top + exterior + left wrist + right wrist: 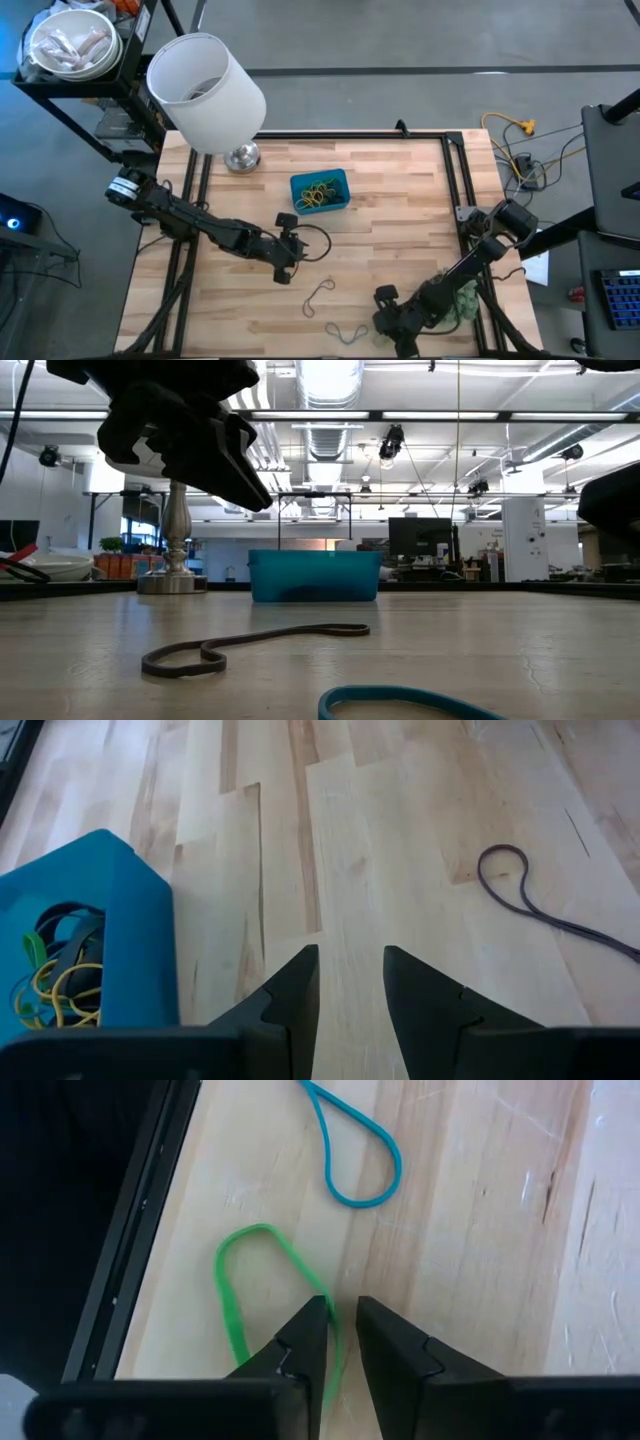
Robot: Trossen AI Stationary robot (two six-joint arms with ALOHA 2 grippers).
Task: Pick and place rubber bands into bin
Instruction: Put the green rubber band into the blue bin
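Observation:
The blue bin [320, 190] [315, 575] [90, 940] stands mid-table with yellow, green and dark rubber bands inside. A dark band [318, 296] [250, 645] [520, 890] and a blue band [345, 332] [400, 700] [355, 1150] lie flat on the wood. A green band [240, 1280] lies near the table's near edge. My left gripper [285, 262] [350, 980] is open, raised off the table beside the bin. My right gripper [385, 310] [342, 1330] points down over the green band with only a narrow gap between its fingers. My right gripper comes at the green band from above. One side strand of the loop [326, 1302] runs into the narrow gap, along the inner edge of one finger [305, 1340]. I cannot tell whether the fingers touch it. The band lies flat on the table.
A lamp with a large white shade [207, 90] and a metal base [241, 157] [172, 575] stands at the far left. A green plant ball [462, 300] sits by the right arm. A black frame rail [130, 1230] runs along the table edge beside the green band.

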